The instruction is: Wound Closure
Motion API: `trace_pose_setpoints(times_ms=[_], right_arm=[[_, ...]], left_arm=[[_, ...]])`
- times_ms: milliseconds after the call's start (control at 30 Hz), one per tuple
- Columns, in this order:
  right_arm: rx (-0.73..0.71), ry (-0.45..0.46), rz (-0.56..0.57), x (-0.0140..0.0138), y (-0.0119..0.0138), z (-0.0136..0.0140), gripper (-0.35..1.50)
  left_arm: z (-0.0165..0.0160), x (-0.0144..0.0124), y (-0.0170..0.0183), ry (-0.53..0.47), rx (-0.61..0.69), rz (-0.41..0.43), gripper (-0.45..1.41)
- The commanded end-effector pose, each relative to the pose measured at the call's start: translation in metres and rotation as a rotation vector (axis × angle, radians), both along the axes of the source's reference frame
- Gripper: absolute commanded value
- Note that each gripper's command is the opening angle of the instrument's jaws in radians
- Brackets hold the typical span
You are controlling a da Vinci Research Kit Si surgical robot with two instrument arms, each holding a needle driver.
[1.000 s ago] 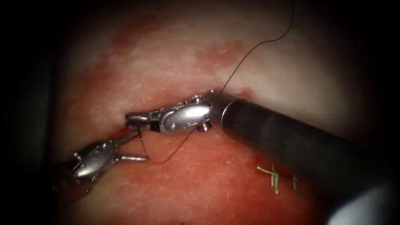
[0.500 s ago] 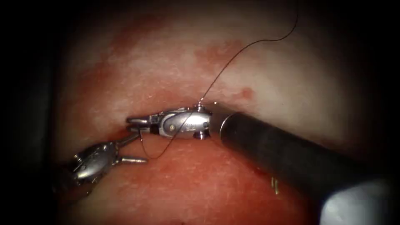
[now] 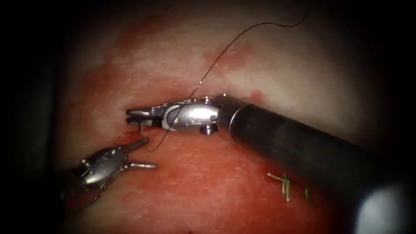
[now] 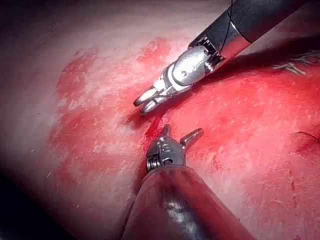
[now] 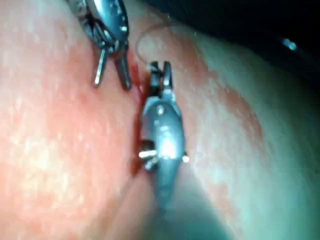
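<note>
While gripped, needle (image 3: pixel 141 127) short, dark, upright

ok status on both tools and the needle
Right tool shut on needle, at the cut. Left tool open, holding nothing. Thread trails up over tissue.

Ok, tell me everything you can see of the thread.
The thread is one thin dark strand. It enters from upper right, curves down over the tissue, crosses the right tool near its wrist, loops below it and rises to that tool's tip. The left tool, jaws open, sits beside the loop without holding it.
</note>
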State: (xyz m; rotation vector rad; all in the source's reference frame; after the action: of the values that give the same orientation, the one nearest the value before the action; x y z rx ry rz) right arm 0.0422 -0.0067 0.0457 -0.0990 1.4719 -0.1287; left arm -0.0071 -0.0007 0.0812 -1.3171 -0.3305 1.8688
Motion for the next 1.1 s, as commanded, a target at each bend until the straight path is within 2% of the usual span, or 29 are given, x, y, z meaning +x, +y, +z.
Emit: trace_pose_setpoints(times_ms=[33, 400, 700, 1100], right_arm=[[0.000, 0.003, 0.004, 0.0010, 0.0011, 0.0003, -0.35], [-0.007, 0.010, 0.014, 0.0010, 0.0020, 0.0004, -0.35], [0.004, 0.021, 0.029, 0.0010, 0.0039, -0.0005, -0.35], [-0.012, 0.029, 0.026, 0.0013, 0.0040, -0.0007, -0.35]], left_arm=[[0.0007, -0.0006, -0.0002, 0.000, 0.003, 0.002, 0.36], [0.0008, -0.0004, -0.0004, 0.000, 0.007, 0.002, 0.36], [0.0011, -0.0003, -0.0006, -0.002, 0.005, 0.005, 0.36], [0.0011, -0.0002, -0.0006, -0.003, 0.004, 0.006, 0.36]])
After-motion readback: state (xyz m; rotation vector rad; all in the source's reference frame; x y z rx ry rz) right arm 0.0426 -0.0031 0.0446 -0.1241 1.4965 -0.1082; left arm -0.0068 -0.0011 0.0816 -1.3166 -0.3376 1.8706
